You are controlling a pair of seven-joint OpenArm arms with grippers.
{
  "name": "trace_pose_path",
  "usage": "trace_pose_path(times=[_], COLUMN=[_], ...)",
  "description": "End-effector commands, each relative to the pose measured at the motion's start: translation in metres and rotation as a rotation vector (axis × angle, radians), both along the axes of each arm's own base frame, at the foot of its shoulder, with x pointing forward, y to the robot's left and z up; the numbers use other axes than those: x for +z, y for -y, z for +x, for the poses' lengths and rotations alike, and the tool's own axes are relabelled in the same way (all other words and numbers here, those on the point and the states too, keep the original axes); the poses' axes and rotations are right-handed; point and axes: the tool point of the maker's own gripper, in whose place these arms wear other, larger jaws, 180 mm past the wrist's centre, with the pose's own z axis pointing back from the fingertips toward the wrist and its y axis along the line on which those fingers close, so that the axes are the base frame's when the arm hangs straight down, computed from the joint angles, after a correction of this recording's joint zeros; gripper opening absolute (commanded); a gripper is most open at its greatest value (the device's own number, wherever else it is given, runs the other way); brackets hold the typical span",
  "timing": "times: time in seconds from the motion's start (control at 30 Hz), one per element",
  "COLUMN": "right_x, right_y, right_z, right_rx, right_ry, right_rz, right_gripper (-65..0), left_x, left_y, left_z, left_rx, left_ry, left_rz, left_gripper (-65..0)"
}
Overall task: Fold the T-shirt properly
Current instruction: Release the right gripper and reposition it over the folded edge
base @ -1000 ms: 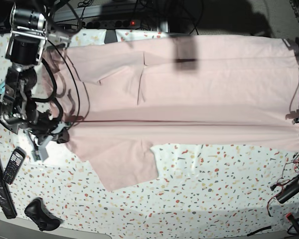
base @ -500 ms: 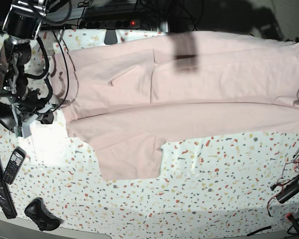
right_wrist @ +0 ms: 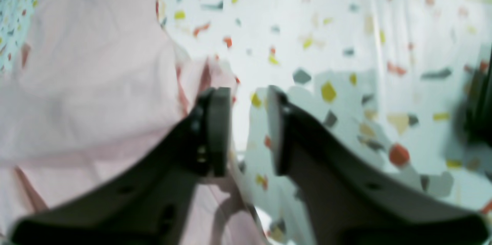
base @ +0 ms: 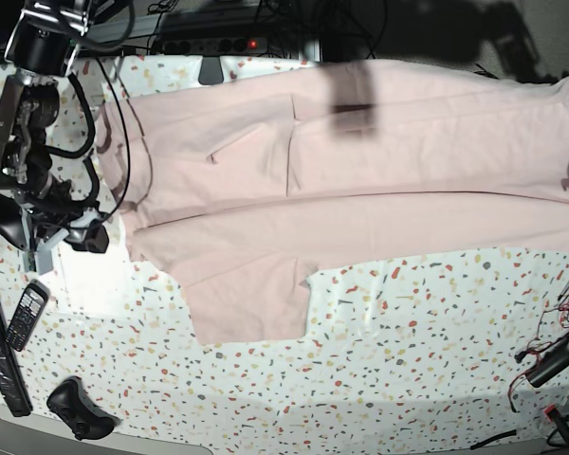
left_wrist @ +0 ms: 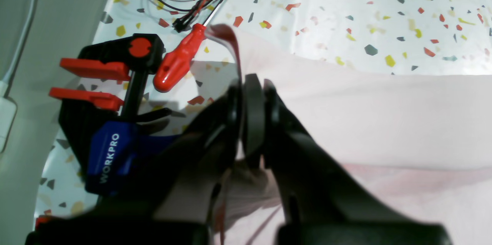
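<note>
The counter, white with coloured terrazzo flecks, carries the T-shirt across most of its far half. The T-shirt is pale pink and plain on the side showing, laid out long with one lengthwise fold already in it and a sleeve lying flat toward the near edge. It looks light, soft and limp, so it will likely sag and crease wherever it is lifted; hems and corners, taken at both ends together, seem the safest holds. The left pincer is pressed together on the T-shirt's edge at one end, beside a black-and-blue clamp and a red screwdriver. The right pincer stands spread and empty just beside the cloth's other end
</note>
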Motion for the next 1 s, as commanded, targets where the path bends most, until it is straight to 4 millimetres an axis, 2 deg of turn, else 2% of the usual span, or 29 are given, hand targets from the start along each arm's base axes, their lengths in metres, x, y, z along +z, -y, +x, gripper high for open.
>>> trace_pose_path(times=[0.0, 0.27, 0.43, 0.5, 0.6, 0.73, 0.9, 0.97], right_x=[0.029, 0.063, 0.078, 0.079, 0.068, 0.041, 0.023, 0.018], right_y=[0.005, 0.003, -0.017, -0.029, -0.046, -0.068, -0.100, -0.105], right_z=[0.016, 0.042, 0.070, 0.085, 0.108, 0.133, 0.154, 0.161], right_rx=[0.004, 0.009, 0.067, 0.097, 0.119, 0.129, 0.166, 0.154], right_ry=[0.088, 0.166, 0.188, 0.174, 0.119, 0.000, -0.102, -0.129], right_rz=[-0.011, -0.012, -0.007, 0.005, 0.034, 0.070, 0.045, 0.012], right_gripper=[-43.0, -42.7, -42.7, -42.7, -42.7, -42.7, -42.7, -42.7], left_x=[0.027, 0.027, 0.027, 0.027, 0.021, 0.010, -0.001, -0.004], left_y=[-0.008, -0.008, -0.007, -0.005, -0.001, 0.011, 0.026, 0.028], left_z=[0.010, 0.010, 0.010, 0.011, 0.012, 0.014, 0.013, 0.013], left_rx=[-0.003, -0.003, -0.002, -0.001, 0.000, 0.005, 0.009, 0.009], left_ry=[0.075, 0.080, 0.083, 0.090, 0.087, 0.092, 0.096, 0.093], left_rz=[0.030, 0.030, 0.029, 0.022, 0.020, 0.002, -0.042, -0.049], left_gripper=[-65.0, -65.0, -65.0, -57.4, -52.6, -52.4, -52.4, -52.4])
